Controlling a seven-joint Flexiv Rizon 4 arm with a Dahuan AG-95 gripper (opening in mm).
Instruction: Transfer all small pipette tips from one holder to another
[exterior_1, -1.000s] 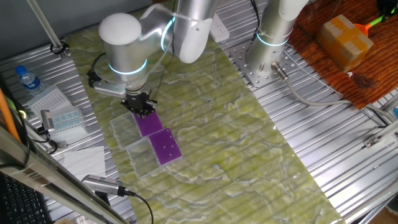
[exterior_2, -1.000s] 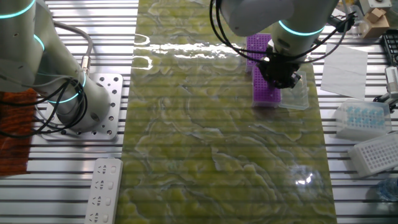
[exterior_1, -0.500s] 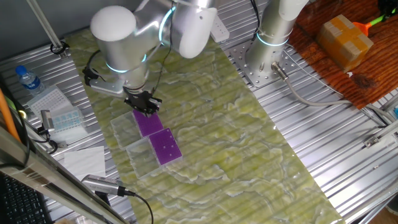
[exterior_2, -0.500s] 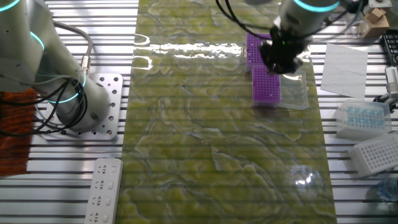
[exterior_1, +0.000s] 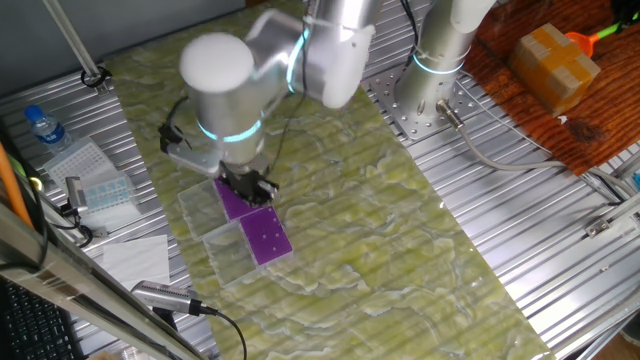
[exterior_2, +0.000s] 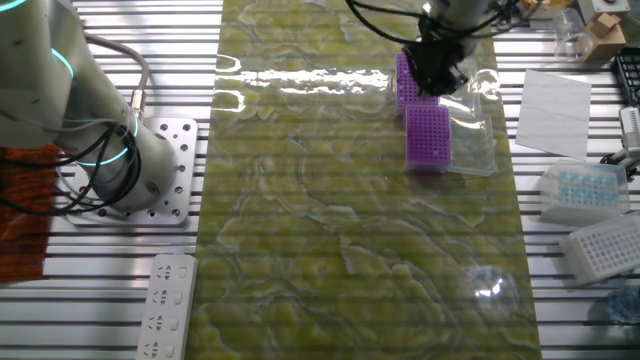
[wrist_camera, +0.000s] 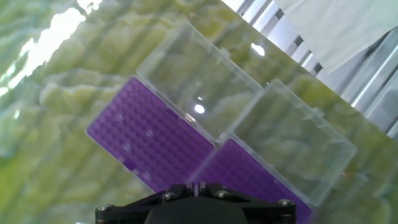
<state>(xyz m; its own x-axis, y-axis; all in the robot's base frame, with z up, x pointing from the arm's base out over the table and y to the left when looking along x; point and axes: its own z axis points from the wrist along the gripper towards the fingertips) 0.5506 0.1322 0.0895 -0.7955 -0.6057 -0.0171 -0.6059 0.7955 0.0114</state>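
Two purple racks lie end to end on the green mat, each with a clear lid open beside it. In the hand view the left rack (wrist_camera: 146, 140) shows a few small pipette tips (wrist_camera: 149, 132) as pale dots, and the right rack (wrist_camera: 252, 177) runs under the hand. My gripper (wrist_camera: 199, 185) hangs above the joint between the racks. Its fingers are pressed together on a thin pale sliver that looks like one small pipette tip. In the fixed views the gripper (exterior_1: 252, 186) (exterior_2: 432, 76) hovers over the far rack (exterior_2: 404, 80), just beyond the near rack (exterior_1: 266, 238) (exterior_2: 428, 135).
The clear lids (wrist_camera: 199, 87) (wrist_camera: 292, 140) lie beside the racks. A pale blue tip box (exterior_2: 580, 188), a white tip rack (exterior_2: 605, 248), paper sheets (exterior_2: 555, 110) and a water bottle (exterior_1: 44, 126) sit off the mat. A second arm's base (exterior_1: 430, 85) stands at the back.
The arm has shifted a little over the racks and the gripper has risen.
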